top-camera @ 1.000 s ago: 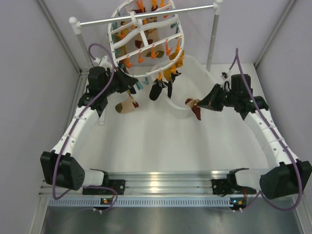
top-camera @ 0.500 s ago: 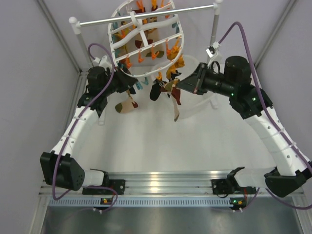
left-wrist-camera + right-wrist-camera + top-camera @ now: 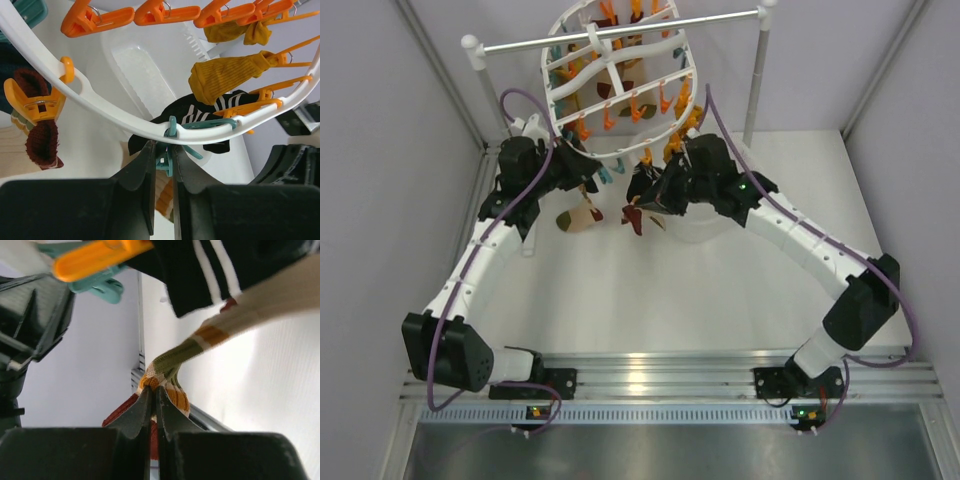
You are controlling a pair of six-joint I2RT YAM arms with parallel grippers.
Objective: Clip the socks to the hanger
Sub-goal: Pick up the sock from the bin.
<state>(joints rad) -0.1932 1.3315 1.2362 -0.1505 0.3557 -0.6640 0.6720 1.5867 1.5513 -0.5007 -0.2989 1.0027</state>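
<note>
From the near edge, the right arm is stretched leftward across the worktop (image 3: pixel 650 290). Its right hand (image 3: pixel 152 396) is pinched fully shut on a striped sock (image 3: pixel 170 359), which is held just below the hanger (image 3: pixel 100 102). Just beyond, the left hand (image 3: pixel 164 151) is narrowly closed on a teal clip (image 3: pixel 166 165) under the front rim. If that clip is not squeezed open enough, the sock could be pushed against it and dropped. The neighbouring black sock (image 3: pixel 197 114) might also be snagged.
</note>
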